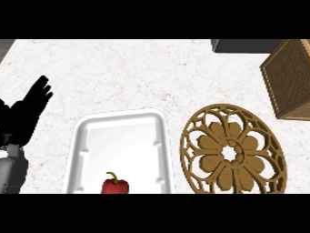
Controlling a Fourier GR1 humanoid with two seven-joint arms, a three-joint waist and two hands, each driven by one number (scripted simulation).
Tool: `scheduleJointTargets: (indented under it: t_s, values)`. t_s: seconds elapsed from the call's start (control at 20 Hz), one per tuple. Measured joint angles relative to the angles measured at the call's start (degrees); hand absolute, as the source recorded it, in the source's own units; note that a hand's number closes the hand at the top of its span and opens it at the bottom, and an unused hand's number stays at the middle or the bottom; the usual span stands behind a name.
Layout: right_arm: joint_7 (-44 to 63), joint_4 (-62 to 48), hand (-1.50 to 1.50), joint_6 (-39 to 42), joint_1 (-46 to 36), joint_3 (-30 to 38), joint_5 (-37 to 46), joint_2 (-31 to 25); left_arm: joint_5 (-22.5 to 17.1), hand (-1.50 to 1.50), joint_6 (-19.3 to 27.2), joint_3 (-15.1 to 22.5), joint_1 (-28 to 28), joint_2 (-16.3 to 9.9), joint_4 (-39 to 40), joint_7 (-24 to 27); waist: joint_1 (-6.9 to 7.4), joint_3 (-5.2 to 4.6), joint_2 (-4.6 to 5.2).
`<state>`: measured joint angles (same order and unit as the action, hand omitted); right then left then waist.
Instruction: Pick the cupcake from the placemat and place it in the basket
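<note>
On the marble counter (117, 73), a white tray (93, 136).

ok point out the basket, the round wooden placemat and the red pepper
basket (298, 79), head view, on its woven side wall
placemat (232, 150), head view, on the carved flower at its middle
red pepper (115, 186), head view, on its red body in the white tray

A home kitchen, by the look of it: pale marbled stone counter (117, 68), white tray (90, 136) holding a red bell pepper (115, 186), carved wooden placemat (232, 150), woven wicker basket (298, 77) at the right edge.
</note>
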<state>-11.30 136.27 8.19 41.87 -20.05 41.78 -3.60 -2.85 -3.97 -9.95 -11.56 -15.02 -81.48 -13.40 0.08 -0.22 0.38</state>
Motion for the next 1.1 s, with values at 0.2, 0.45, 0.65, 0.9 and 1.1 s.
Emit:
scheduleJointTargets:
  t_s: [0.2, 0.45, 0.65, 0.9, 1.1]
  values:
    - [6.4, -0.1, 1.50, 0.2, -8.1, 3.4, -0.6, 2.6, 0.0, 0.00, -0.5, 0.4, 0.4, 0.3, 0.3, 0.7, 0.61, -0.04, 0.11]
    - [16.5, -0.6, 1.50, 1.7, -20.4, 9.6, -1.2, 3.5, 0.2, 0.00, 0.0, 0.8, -0.4, 0.7, -0.6, -0.7, 1.01, -0.04, 0.04]
    - [24.5, -1.4, 1.50, 3.7, -32.1, 18.1, -1.5, 0.8, 0.0, 0.00, -0.3, 0.3, -0.4, 0.2, 0.0, -0.4, 1.01, -0.03, 0.02]
    - [35.3, -5.0, 1.50, 9.0, -49.7, 29.8, -5.4, -5.2, 0.2, 0.00, 0.0, 0.2, -1.8, 0.3, 1.2, -0.8, 0.73, 0.06, -0.12]
    - [38.7, -11.8, 1.50, 12.8, -60.1, 38.9, -13.0, -11.9, -0.3, 0.00, -0.8, -0.3, -0.6, -0.1, 0.9, -0.4, 0.45, 0.13, -0.29]
